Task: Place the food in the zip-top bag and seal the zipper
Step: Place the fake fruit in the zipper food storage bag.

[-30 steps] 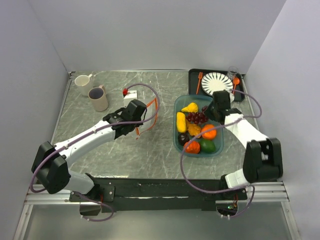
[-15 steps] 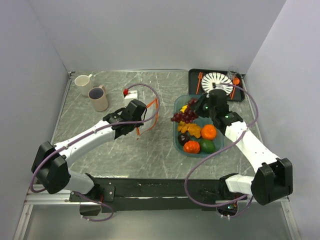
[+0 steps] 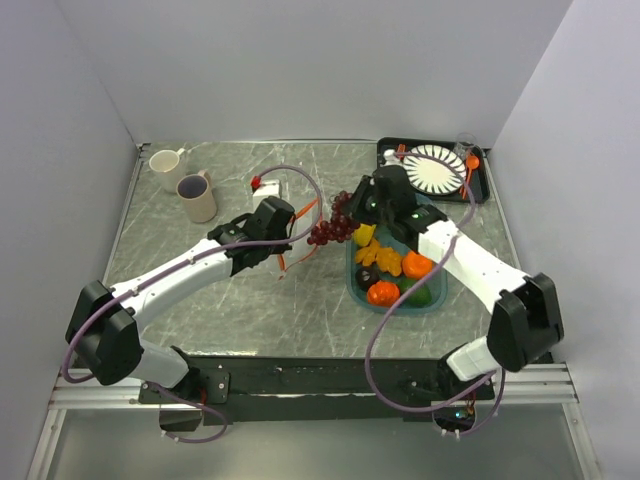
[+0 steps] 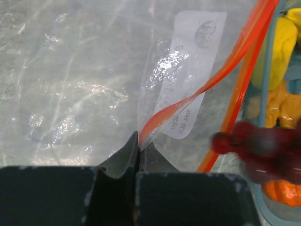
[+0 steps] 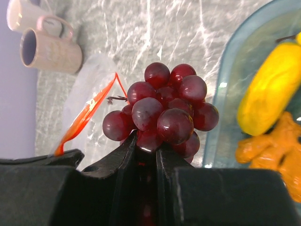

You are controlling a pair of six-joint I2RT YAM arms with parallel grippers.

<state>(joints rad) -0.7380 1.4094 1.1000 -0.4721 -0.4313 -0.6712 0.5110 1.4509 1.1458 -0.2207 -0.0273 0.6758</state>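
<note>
Right pincer (image 5: 146,143) with grapes (image 5: 162,110), now beside bag (image 4: 70,84)

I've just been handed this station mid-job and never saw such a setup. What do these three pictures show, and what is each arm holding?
Two robot arms are bolted at the near edge of the table. The overhead picture shows both; the other two come from cameras on their wrists. The left gripper is shut on the orange zipper strip of the clear bag. The right gripper pinches a bunch of grapes, held between the teal tray and the bag. More toy food lies in the tray; two mugs and a plate stand at the back.
</note>
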